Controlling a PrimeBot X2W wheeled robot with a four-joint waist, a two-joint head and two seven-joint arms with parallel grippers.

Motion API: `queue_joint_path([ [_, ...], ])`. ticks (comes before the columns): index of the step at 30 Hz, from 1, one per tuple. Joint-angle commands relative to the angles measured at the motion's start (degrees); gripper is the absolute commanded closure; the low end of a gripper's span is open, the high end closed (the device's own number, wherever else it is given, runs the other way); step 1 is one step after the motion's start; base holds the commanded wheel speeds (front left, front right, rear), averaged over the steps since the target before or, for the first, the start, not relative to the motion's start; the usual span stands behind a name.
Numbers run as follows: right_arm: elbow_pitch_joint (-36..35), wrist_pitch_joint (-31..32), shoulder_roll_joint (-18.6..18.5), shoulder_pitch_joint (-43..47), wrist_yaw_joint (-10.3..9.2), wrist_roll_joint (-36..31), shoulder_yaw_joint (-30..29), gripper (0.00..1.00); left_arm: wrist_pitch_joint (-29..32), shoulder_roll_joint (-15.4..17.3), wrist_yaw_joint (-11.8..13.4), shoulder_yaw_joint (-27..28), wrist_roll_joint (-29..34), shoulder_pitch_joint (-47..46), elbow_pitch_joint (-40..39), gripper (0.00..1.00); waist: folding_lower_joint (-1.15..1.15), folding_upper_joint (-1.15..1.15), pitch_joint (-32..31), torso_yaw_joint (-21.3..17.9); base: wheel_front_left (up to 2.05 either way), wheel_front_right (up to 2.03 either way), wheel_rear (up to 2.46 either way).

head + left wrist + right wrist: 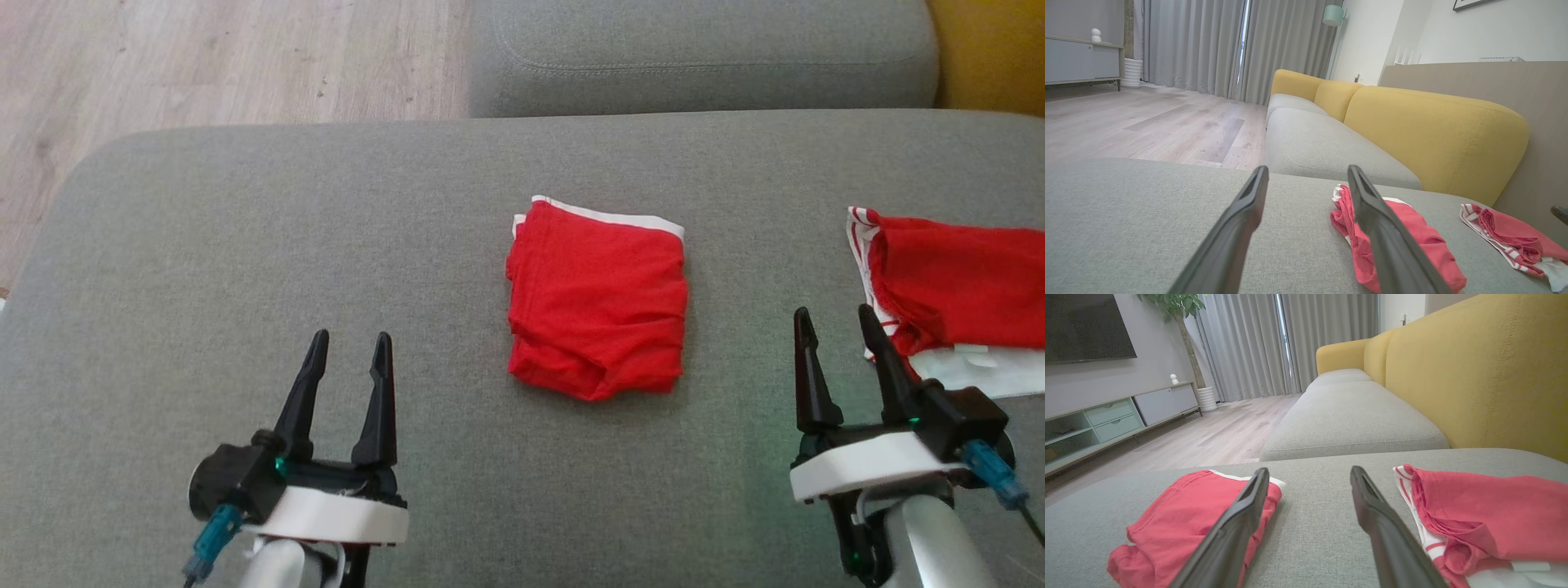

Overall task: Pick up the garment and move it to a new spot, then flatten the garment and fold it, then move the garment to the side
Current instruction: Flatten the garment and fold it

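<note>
A red garment (598,300) with a white waistband lies folded into a small square on the middle of the grey sofa cushion (245,245). It also shows as the red garment (1412,237) in the left wrist view and the red garment (1180,522) in the right wrist view. My left gripper (349,343) hovers open, well to its left and nearer the front. Just right of it, my right gripper (833,314) stands open with nothing between its fingers.
A second red and white garment (955,286) lies rumpled at the cushion's right edge, beside my right gripper. Another grey seat cushion (702,57) sits beyond, with the yellow backrest (1486,375) to the right. Wooden floor (204,57) lies past the cushion's far-left edge.
</note>
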Motion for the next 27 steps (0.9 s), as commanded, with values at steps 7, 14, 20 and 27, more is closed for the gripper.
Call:
queue_joint_path([
  [7,-2.12,-0.52,-0.13,-1.72,0.39,0.35,1.28,0.0,-0.55,0.21,-0.5,0.81,0.33,-1.86,-1.66,0.0,0.0,0.0,0.78,1.14,0.0,0.0,0.0],
  [14,-0.95,0.02,-0.13,-4.76,0.39,-0.77,2.61,0.29,-0.55,0.21,-0.75,-0.48,0.22,-2.74,-1.49,0.0,0.0,0.0,3.45,3.21,0.0,0.0,0.0],
  [20,2.52,1.72,-0.13,-9.99,0.39,-2.68,4.08,1.0,-0.55,0.21,-0.91,-1.31,-0.1,-4.15,-1.33,0.0,0.0,0.0,6.19,5.66,0.0,0.0,0.0],
  [27,15.46,4.21,-0.13,-19.98,0.39,-4.46,3.89,1.0,-0.55,0.21,-1.06,-3.38,-0.97,-6.17,-0.83,0.0,0.0,0.0,9.68,10.31,0.0,0.0,0.0],
])
